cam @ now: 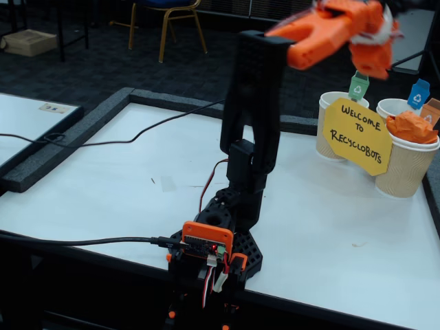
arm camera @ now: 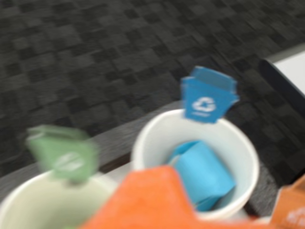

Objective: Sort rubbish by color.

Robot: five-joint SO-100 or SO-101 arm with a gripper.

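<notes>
A white table (cam: 124, 179) is sitting on dark checkered carpet (arm camera: 95, 57) — the light blue wad (arm camera: 202, 174) is lying crumpled in its cup (arm camera: 238, 148) at three o'clock in the wrist view — and the gripper (cam: 371, 38) is clamping nothing.

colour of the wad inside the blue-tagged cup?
Light blue. The paper wad lies inside the white cup, clearest in the wrist view.

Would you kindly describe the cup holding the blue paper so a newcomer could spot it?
In the fixed view, find the yellow welcome sign at the table's far right. The blue-tagged cup stands behind it; the wrist view shows the blue wad inside. Only its tag is blue; neighbours carry green and orange.
</notes>
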